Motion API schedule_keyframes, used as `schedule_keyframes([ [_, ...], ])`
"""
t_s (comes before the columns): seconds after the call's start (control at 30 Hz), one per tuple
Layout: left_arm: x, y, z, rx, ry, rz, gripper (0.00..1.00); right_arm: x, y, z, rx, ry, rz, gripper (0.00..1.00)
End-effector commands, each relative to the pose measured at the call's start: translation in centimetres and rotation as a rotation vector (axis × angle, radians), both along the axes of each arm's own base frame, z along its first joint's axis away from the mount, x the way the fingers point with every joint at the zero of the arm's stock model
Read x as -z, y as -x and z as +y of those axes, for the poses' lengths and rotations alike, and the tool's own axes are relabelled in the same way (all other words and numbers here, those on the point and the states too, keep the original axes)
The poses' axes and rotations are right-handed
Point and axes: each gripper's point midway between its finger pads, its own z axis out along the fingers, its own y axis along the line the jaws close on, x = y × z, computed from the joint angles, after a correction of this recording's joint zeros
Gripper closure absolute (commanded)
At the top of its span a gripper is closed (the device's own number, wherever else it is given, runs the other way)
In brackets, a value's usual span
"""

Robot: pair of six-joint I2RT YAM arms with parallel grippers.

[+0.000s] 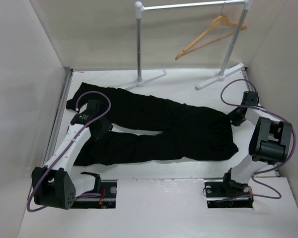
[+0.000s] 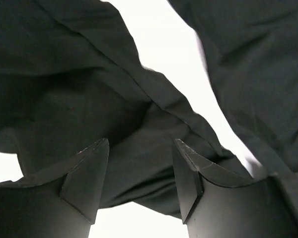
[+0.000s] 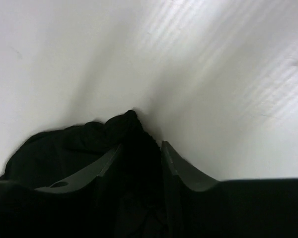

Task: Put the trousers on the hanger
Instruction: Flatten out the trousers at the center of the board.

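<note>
In the top view alone hangs the hanger — wrist cameras show trousers.

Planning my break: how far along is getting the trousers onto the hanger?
Done: nothing yet; the trousers lie flat on the table, the hanger hangs bare on the rack. In hand: left gripper open over a leg, right gripper at the waist with fabric bunched between its fingers, grip unclear. Left: lifting, draping over the hanger.

1. A silver metal clothes rack on white feet stood well beyond the fingers of the left gripper and the right gripper.
2. A white table top lay beneath those fingers.
3. Plain white walls rose outside them.
</note>
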Motion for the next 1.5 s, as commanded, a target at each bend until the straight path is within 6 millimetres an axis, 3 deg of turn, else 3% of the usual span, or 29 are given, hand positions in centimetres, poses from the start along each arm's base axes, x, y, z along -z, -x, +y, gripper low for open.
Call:
schedule_keyframes([
  [0.0, 0.8, 0.1, 1.3, -0.045, -0.005, -0.014, 0.49, -2.8, -5.3, -0.3, -0.006, -0.071, -0.183, 0.71],
  [0.17, 1.8, 2.0, 4.7, -0.143, -0.036, 0.035, 0.49, -3.2, -7.6, -1.5, 0.065, -0.132, -0.201, 0.98],
  [0.3, 1.2, 1.5, 7.5, -0.258, -0.054, 0.018, 0.45, -6.7, -9.5, -4.3, 0.196, -0.097, -0.304, 1.0],
  [0.37, 0.9, 0.8, 9.3, -0.316, -0.091, -0.005, 0.43, -8.8, -10.0, -4.5, 0.226, -0.09, -0.366, 0.9],
  [0.43, 1.3, -0.2, 10.7, -0.361, -0.129, -0.015, 0.42, -10.5, -9.6, -4.2, 0.232, -0.075, -0.404, 0.67],
  [0.5, 2.3, -1.8, 11.4, -0.378, -0.131, -0.033, 0.41, -11.0, -9.1, -1.9, 0.192, -0.064, -0.408, 0.51],
  [0.57, 3.5, -3.4, 11.6, -0.38, -0.123, -0.033, 0.42, -11.0, -7.8, 0.3, 0.16, -0.059, -0.411, 0.45],
  [0.73, 5.7, -6.0, 12.1, -0.382, -0.116, -0.018, 0.57, -12.1, -4.7, 4.4, 0.086, -0.075, -0.452, 0.45],
  [0.83, 6.5, -7.0, 13.1, -0.409, -0.107, -0.012, 0.79, -14.0, -3.5, 7.2, 0.004, -0.08, -0.499, 0.45],
  [0.9, 6.0, -8.1, 13.6, -0.419, -0.108, -0.044, 0.92, -14.6, -2.4, 9.2, -0.059, -0.092, -0.514, 0.45],
  [1.03, 4.4, -10.6, 15.8, -0.464, -0.13, -0.104, 0.97, -13.4, 1.1, 12.0, -0.154, -0.102, -0.471, 0.45],
  [1.1, 4.1, -12.0, 16.7, -0.476, -0.137, -0.113, 0.95, -12.2, 3.1, 12.6, -0.178, -0.098, -0.437, 0.42],
  [1.13, 4.1, -13.1, 17.0, -0.476, -0.135, -0.116, 0.9, -11.6, 3.9, 13.0, -0.194, -0.104, -0.424, 0.41],
  [1.17, 4.0, -13.7, 17.1, -0.473, -0.129, -0.12, 0.84, -11.1, 4.6, 13.3, -0.21, -0.104, -0.407, 0.4],
  [1.23, 3.2, -14.5, 16.9, -0.458, -0.118, -0.121, 0.63, -10.3, 6.5, 14.5, -0.269, -0.103, -0.374, 0.36],
  [1.3, 1.7, -14.0, 16.8, -0.451, -0.137, -0.142, 0.51, -10.0, 7.9, 15.4, -0.322, -0.103, -0.359, 0.34],
  [1.37, 0.3, -11.8, 16.9, -0.462, -0.166, -0.159, 0.45, -10.2, 9.2, 16.5, -0.37, -0.106, -0.36, 0.37],
  [1.4, -0.3, -10.0, 17.1, -0.484, -0.177, -0.163, 0.43, -10.4, 9.8, 17.0, -0.39, -0.109, -0.363, 0.44],
  [1.47, -0.8, -5.7, 17.9, -0.55, -0.191, -0.157, 0.42, -10.7, 10.9, 17.7, -0.427, -0.113, -0.365, 0.73],
])
